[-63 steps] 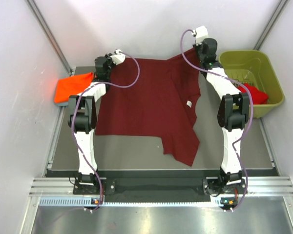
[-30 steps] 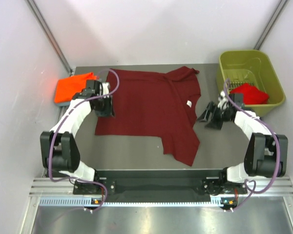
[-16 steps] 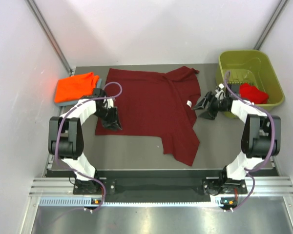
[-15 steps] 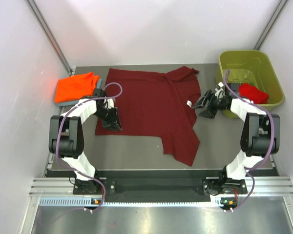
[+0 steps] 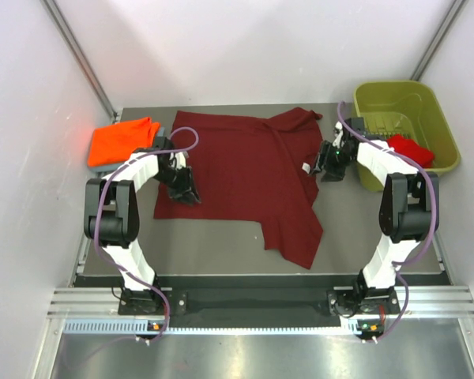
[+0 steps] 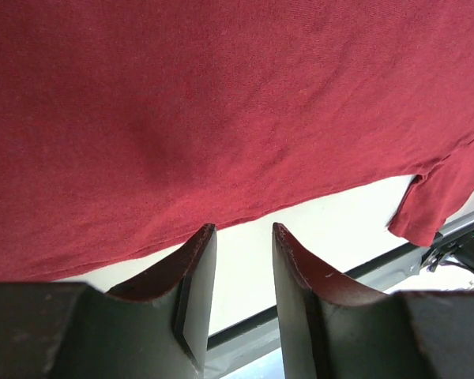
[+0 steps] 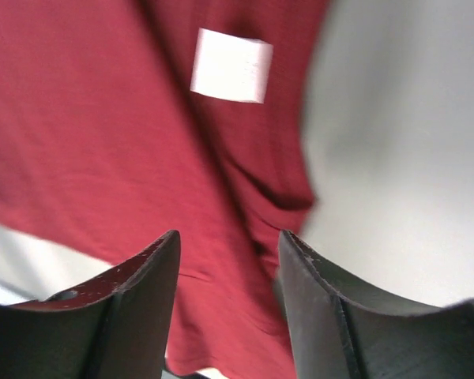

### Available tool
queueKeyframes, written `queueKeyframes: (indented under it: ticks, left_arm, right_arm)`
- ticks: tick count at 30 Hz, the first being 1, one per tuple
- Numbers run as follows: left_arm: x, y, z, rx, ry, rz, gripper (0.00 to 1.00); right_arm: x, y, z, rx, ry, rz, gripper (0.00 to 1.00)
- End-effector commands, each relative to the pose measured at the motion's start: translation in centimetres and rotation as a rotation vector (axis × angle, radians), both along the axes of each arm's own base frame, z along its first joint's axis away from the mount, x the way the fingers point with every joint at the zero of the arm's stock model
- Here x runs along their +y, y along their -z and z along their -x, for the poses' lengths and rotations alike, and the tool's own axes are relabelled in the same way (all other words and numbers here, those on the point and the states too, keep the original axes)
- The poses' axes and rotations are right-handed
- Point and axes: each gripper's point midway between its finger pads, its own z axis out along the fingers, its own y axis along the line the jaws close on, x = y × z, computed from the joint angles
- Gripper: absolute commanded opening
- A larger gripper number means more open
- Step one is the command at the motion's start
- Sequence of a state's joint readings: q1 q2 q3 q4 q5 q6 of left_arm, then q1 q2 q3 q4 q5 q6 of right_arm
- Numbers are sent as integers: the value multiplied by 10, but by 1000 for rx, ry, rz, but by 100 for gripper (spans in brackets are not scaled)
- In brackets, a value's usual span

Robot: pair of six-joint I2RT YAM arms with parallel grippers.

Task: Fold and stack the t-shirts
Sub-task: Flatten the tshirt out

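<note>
Okay, maroon shirt (image 5: 245, 178) lies flat mid-table, far-right corner rumpled. Left gripper (image 5: 185, 191) and right gripper (image 5: 329, 166) both spread, empty, at its left hem and right edge. Risk: one side snags a single layer, fold goes skewed.

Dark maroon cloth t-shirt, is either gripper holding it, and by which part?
Nothing is held: the left gripper and the right gripper both hang open over the dark maroon cloth t-shirt, no fabric pinched.
</note>
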State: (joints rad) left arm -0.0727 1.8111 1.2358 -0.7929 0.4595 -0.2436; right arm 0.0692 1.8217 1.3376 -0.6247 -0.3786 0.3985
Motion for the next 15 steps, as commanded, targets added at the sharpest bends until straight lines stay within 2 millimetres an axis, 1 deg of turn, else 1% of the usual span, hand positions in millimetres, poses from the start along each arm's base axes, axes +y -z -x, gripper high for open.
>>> queueKeyframes:
  ticks: [1,3,6,9,12,15]
  left_arm:
    - [-2,-15,-7,-28,-18,21,39]
    - [-2,-14,-6,-19,-18,19,39]
    - [-3,-14,-2,-3,-16,30,39]
    - [-4,-13,-1,6,-20,35,39]
    - [-6,-17,-4,-1,-24,46,39]
    - [-7,-19,-6,-1,-24,52,38]
  right_arm:
    - [-22,-3,15,22,13,131,51]
    - [-25,4,22,45,16,156,50]
    - [-21,16,29,73,2,156,50]
    - [-15,25,28,83,-16,161,47]
    - [-10,30,22,82,-31,172,44]
    - [-6,37,18,87,-44,180,43]
